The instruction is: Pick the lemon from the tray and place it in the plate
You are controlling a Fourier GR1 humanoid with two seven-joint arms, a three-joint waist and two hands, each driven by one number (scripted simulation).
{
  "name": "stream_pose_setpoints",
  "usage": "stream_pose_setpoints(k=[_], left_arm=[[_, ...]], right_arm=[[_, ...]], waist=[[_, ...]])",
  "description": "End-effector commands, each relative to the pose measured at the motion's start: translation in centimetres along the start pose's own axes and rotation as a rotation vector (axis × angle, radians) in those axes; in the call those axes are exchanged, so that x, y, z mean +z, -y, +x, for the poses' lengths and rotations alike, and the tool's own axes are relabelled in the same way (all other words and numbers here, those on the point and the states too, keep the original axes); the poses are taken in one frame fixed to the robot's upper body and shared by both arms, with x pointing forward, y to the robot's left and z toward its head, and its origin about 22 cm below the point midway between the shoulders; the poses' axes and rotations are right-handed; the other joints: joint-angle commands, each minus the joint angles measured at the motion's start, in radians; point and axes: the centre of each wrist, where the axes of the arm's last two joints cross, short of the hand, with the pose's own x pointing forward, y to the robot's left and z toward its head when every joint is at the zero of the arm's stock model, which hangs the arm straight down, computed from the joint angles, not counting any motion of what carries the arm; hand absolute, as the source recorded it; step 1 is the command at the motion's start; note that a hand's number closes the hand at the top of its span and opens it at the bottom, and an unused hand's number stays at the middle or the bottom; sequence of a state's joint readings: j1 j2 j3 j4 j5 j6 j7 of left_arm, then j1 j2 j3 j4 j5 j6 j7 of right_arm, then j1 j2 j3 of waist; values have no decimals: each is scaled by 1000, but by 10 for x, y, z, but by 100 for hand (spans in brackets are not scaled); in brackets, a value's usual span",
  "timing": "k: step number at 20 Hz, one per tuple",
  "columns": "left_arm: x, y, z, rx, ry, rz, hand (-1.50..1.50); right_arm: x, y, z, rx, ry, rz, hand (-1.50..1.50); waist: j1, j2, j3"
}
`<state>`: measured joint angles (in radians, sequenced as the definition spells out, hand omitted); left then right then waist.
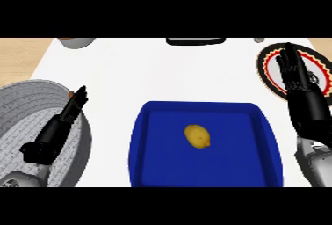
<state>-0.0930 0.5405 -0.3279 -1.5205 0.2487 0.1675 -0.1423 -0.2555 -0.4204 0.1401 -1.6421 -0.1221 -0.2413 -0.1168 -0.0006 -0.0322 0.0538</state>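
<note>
Right hand point(299, 83) hangs open over the plate point(269, 66), left hand point(62, 123) open too. Lemon point(198, 136) lies mid-tray point(152, 176); best bring the right hand across, straight down, fingers closing across its narrow width.

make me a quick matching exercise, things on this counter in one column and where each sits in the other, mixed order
Things:
1. small yellow lemon
2. round plate with white centre, red-patterned ring and black rim
3. large round grey pan
4. robot's left hand

Places:
A. far right of the counter, partly under the right hand
B. over the grey pan's right rim
C. inside the blue rectangular tray
D. left edge of the view

Pairs: 1-C, 2-A, 3-D, 4-B
</note>
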Motion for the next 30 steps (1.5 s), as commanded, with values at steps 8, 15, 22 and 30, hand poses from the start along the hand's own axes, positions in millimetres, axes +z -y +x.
stream_pose_setpoints(k=[8,15,22,30], left_arm=[[12,45,-23,274,-295,25,0],[14,47,-20,318,-352,54,0],[19,47,-18,320,-376,61,0],[19,47,-9,318,-390,56,0]], right_arm=[[-59,14,23,197,117,290,150],[-42,-10,-23,-167,119,279,-150],[-62,15,-18,47,121,518,-150],[-77,23,1,353,61,861,-150]], waist=[[86,81,-58],[48,69,-48],[42,67,-54],[37,54,-55]])
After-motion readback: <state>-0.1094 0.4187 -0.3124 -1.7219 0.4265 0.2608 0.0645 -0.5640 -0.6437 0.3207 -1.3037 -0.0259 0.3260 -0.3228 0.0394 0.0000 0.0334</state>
